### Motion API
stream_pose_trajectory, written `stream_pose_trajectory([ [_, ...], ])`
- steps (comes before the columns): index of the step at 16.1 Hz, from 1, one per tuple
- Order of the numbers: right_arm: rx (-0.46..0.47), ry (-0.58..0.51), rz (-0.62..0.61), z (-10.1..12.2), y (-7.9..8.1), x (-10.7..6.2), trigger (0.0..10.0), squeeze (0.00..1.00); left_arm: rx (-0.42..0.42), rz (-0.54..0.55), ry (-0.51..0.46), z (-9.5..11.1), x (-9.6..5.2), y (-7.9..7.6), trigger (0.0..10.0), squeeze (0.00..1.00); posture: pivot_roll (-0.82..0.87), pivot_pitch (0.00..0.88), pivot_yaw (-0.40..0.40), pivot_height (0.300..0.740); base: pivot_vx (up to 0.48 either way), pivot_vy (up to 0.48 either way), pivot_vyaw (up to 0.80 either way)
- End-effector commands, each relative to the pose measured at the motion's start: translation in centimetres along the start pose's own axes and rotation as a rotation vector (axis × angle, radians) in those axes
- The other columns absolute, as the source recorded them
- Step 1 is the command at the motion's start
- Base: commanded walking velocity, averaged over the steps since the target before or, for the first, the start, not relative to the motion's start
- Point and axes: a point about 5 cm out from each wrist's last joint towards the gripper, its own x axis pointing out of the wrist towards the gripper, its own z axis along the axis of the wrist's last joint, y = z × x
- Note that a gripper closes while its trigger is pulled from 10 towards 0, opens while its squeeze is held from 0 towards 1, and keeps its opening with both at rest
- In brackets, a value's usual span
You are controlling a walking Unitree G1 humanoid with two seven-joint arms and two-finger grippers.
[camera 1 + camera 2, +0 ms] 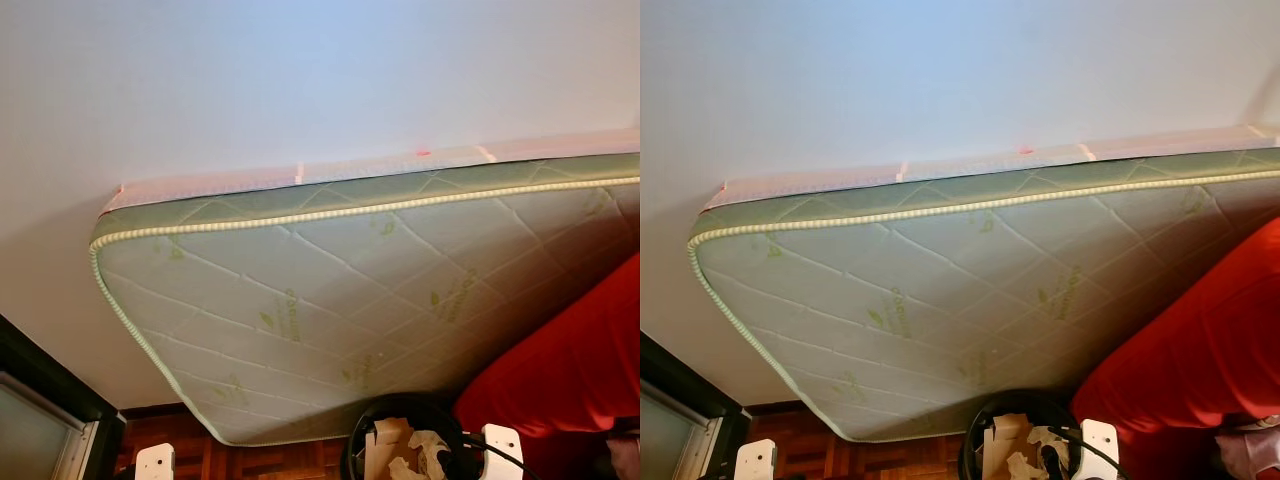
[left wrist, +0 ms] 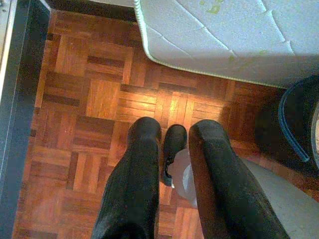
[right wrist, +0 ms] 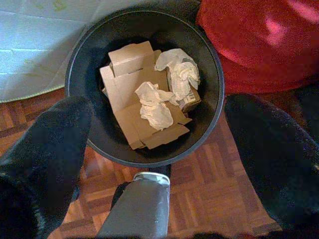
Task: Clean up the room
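Right end effector (image 3: 159,149) spread wide, empty, above round black plastic bin (image 3: 79,50) holding flattened brown cardboard (image 3: 132,119), crumpled white paper (image 3: 155,107). Left end effector (image 2: 174,149) parted, empty, over wooden parquet floor (image 2: 89,99).

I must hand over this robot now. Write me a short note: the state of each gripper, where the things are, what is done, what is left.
Left gripper: open, holds nothing, above bare parquet floor.
Right gripper: open, holds nothing, right above the black bin.
Bin: stands on the floor between the leaning mattress and a red cushion.
Done: flattened cardboard and crumpled paper already lie in the bin.
Left: no loose rubbish is visible on the floor here; look over the rest of the room.
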Motion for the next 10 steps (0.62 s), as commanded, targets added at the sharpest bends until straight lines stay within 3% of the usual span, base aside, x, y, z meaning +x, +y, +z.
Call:
stream_pose_trajectory([
  [1,0.044,0.003,-0.017,-0.20,-0.04,-0.02,10.0,0.00,0.002,0.009,0.030,-0.67,-0.17,0.26,10.0,0.00,0.08,0.000,0.021,0.740,0.000,0.000,0.00],
  [10,0.008,0.017,-0.012,-0.39,-0.19,-0.09,10.0,0.00,0.003,0.010,0.032,-0.83,-0.21,0.24,10.0,0.00,0.09,0.000,0.019,0.740,-0.227,0.000,0.00],
])
